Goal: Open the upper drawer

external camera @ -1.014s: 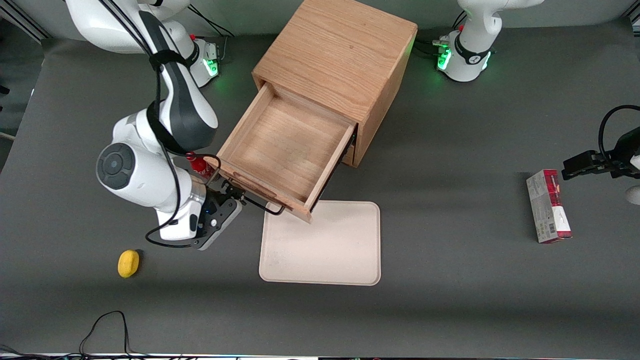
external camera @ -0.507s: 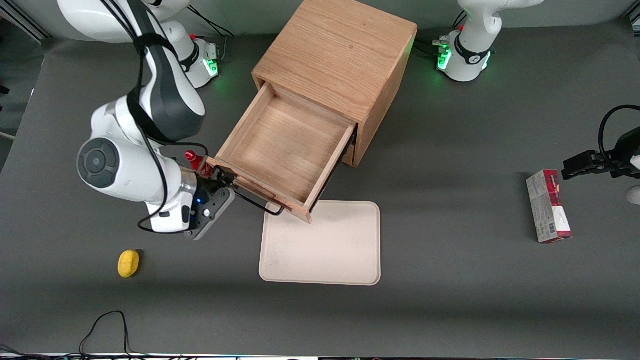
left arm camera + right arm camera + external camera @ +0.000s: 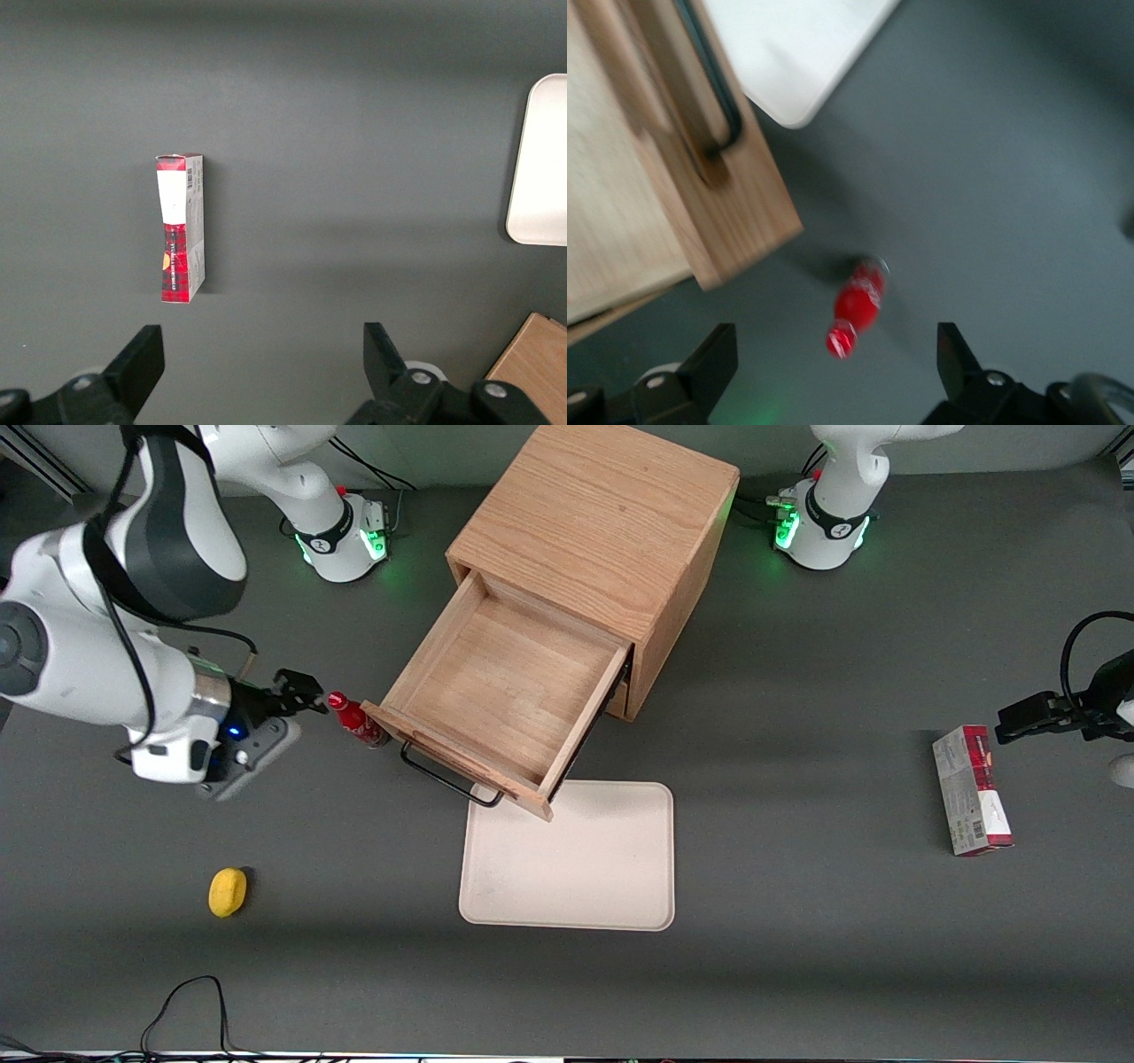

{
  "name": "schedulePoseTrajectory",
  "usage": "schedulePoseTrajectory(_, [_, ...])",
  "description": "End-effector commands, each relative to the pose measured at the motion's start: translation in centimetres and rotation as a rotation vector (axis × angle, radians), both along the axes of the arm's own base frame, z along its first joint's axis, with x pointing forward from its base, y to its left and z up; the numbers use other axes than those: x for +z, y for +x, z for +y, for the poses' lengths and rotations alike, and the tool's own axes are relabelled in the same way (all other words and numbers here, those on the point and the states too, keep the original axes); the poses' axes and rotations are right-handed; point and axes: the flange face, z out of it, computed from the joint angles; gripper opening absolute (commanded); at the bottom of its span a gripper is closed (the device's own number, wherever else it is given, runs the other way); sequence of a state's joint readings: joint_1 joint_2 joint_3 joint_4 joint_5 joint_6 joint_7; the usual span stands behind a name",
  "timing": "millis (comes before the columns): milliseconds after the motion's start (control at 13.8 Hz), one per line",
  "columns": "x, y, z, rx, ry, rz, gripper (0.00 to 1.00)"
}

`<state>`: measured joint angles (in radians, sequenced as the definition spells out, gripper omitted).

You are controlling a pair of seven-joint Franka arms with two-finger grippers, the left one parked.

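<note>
Fingers (image 3: 301, 691) spread, empty, beside red bottle (image 3: 356, 722); upper drawer (image 3: 505, 691) open

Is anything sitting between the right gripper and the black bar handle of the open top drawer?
Yes. A small red bottle stands on the table beside the light-oak upper drawer, between the open gripper and the thin black bar handle, touching neither the gripper nor the handle.

Red bottle (image 3: 355, 722) upright; beige tray (image 3: 567, 856); lemon (image 3: 227, 891); carton (image 3: 971, 789) (parked arm's end).
</note>
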<state>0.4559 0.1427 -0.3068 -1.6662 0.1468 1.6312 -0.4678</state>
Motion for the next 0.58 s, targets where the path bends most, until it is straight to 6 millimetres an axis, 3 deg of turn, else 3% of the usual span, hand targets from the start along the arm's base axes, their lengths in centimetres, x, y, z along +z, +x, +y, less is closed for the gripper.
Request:
schedulePoseTrajectory(0, [2.1, -4.3, -2.5, -0.088, -0.026, -0.026, 1.00])
schedulePoseTrajectory(145, [2.9, -5.1, -4.7, -0.320, -0.047, -0.013, 1.00])
schedulePoseTrajectory(507, [3.5, -4.8, -5.7, -0.365, -0.080, -0.037, 1.00])
